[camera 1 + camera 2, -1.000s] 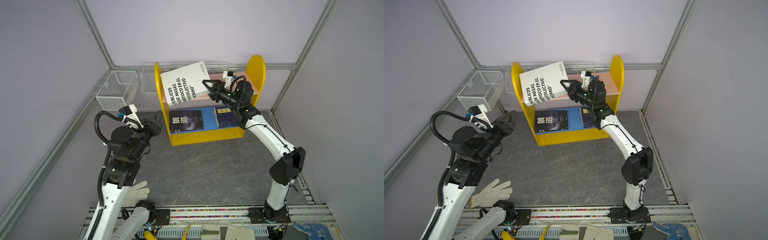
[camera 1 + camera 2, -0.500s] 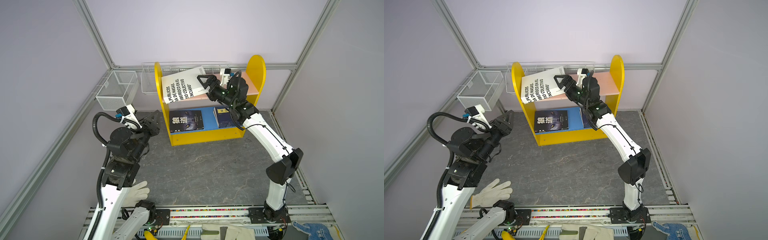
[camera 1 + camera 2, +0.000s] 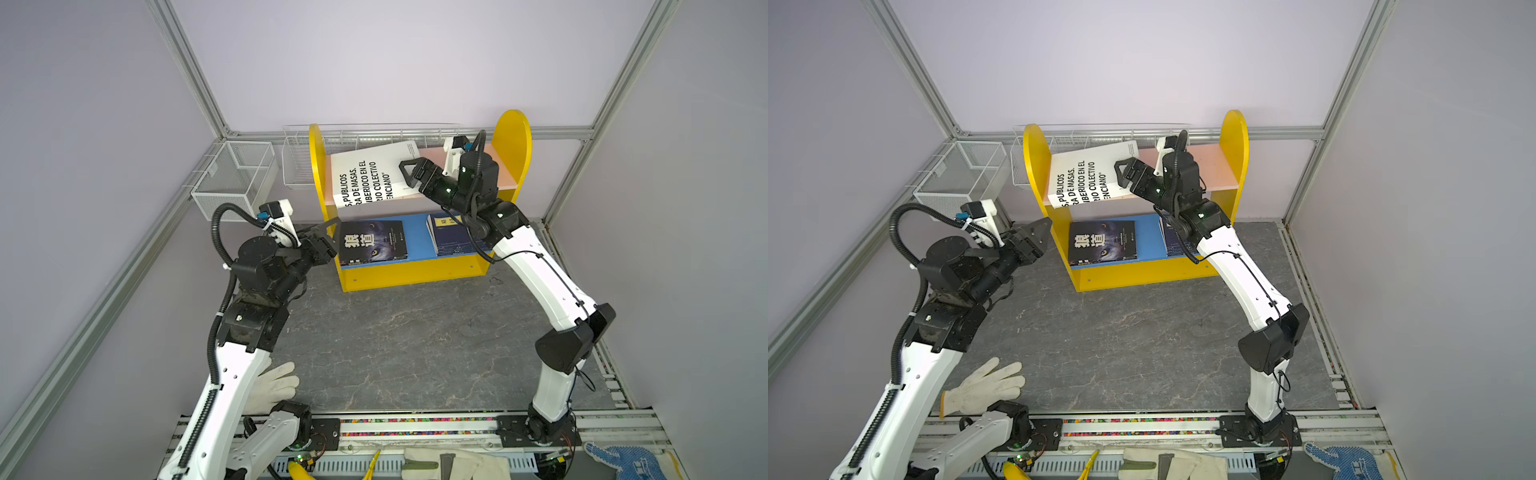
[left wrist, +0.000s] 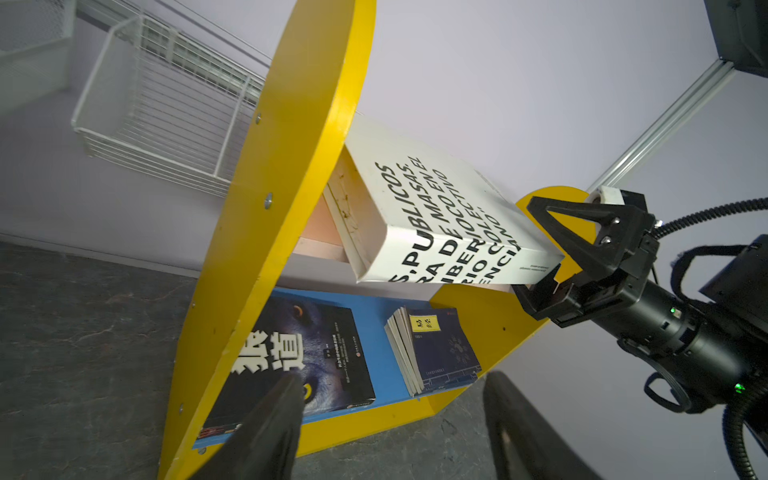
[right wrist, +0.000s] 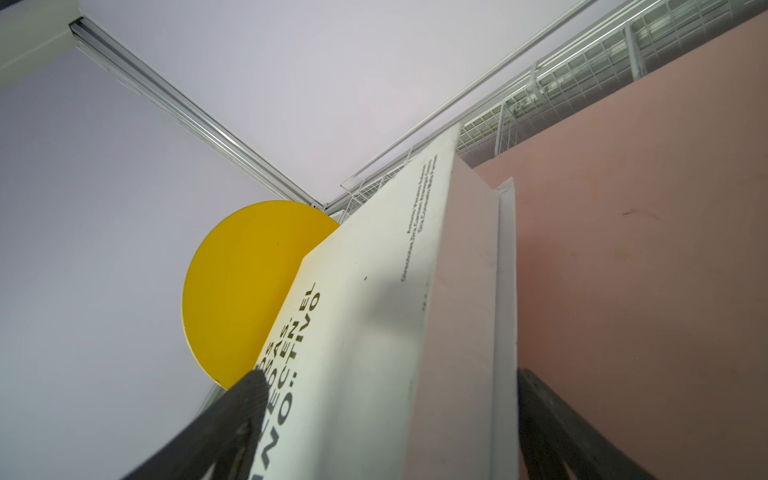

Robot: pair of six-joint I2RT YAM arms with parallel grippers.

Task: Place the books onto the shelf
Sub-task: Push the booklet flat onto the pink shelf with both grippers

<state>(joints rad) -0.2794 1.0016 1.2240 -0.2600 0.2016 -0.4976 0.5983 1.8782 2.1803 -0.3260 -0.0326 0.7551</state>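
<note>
The large white book [image 3: 370, 178] [image 3: 1088, 178] lies tilted on the shelf's [image 3: 513, 141] [image 3: 1235, 137] pink upper board [image 5: 623, 249], its far end leaning on the left yellow side panel [image 4: 282, 166]. My right gripper [image 3: 409, 178] [image 3: 1121, 174] [image 4: 525, 247] [image 5: 388, 376] is open and straddles the book's near edge, its fingers standing apart from the covers. The wolf-eye book [image 3: 372, 243] [image 4: 299, 353] and a stack of navy books [image 3: 451, 237] [image 4: 436, 349] lie on the blue lower board. My left gripper [image 3: 328, 232] [image 3: 1040, 235] [image 4: 392, 378] hangs open and empty beside the left side panel.
Two white wire-mesh baskets [image 3: 232, 178] [image 3: 297, 166] hang on the back-left frame behind the shelf. A white glove [image 3: 274, 386] lies on the grey mat near the left arm's base. More gloves, one blue-dotted [image 3: 623, 459], lie along the front rail.
The right gripper brought the white book down from a raised tilt onto the pink board and opened its jaws. The left gripper's fingers spread wider.
</note>
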